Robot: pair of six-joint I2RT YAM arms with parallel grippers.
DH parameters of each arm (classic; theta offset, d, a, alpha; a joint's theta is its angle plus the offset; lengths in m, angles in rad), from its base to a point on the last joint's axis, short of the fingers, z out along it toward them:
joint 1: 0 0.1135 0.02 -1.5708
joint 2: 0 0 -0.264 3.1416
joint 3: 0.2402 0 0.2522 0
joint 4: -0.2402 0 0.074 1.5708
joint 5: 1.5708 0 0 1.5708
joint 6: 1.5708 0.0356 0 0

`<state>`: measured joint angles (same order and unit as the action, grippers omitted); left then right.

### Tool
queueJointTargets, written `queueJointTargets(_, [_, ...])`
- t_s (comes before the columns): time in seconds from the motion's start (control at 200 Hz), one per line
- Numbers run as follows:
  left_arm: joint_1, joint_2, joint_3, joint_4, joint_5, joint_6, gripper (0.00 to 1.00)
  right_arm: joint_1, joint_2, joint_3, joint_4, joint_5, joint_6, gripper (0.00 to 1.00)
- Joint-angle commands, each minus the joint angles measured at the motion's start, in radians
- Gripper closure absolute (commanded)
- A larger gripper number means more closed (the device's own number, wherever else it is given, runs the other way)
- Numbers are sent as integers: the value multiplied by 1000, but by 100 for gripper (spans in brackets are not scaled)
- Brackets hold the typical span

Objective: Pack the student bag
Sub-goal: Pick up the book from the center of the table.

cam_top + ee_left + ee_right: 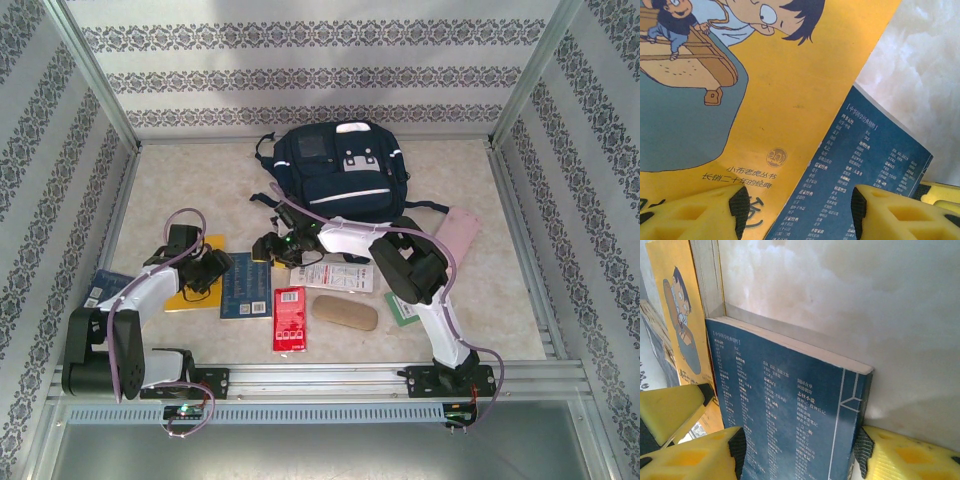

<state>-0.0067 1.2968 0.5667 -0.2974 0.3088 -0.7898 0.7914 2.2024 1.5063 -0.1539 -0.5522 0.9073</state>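
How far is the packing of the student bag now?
Done: nothing visibly packed; the student bag lies at the back. In hand: the right tool straddles the blue book, grip unclear; the left tool hangs open over the yellow book. Left: both books, the red box, the tan case and the pink item.

The paperback (243,290) lies just right of the comic book (183,298), both before the student bag (335,170)

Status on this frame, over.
Left gripper open over edge of yellow comic. Right gripper open above blue book. Student bag at the back, apart from both grippers. Red box, tan case beside the books.
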Motion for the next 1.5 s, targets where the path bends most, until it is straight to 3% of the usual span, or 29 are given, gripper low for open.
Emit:
queueJointTargets(0.0, [-38,74,-61,53,63,-28,43,24,22,-9,136,-124,86,42])
queueJointTargets(0.27, [-45,102,-65,67,70,-26,45,16,-68,-115,403,-233,265,46])
queueJointTargets(0.645, [-55,111,-61,63,67,-17,46,16,-85,-226,689,-271,402,48])
queueJointTargets(0.789, [-56,109,-57,52,64,-14,46,22,-87,-229,689,-277,397,49])
queueJointTargets(0.924, [-58,101,-55,44,59,-11,46,21,-80,-220,538,-242,296,52])
queueJointTargets(1.149, [-57,70,-49,16,45,-11,46,-12,-60,-223,340,-153,151,65])
queueJointTargets(1.244, [-58,46,-42,-5,50,-10,44,-31,-66,-240,353,-153,147,90])
queueJointTargets(1.304, [-58,14,-25,-31,54,-3,41,-42,-94,-254,376,-161,140,100])
queueJointTargets(1.499, [-58,-170,99,-203,59,78,29,-93,-268,-311,426,-199,78,100])
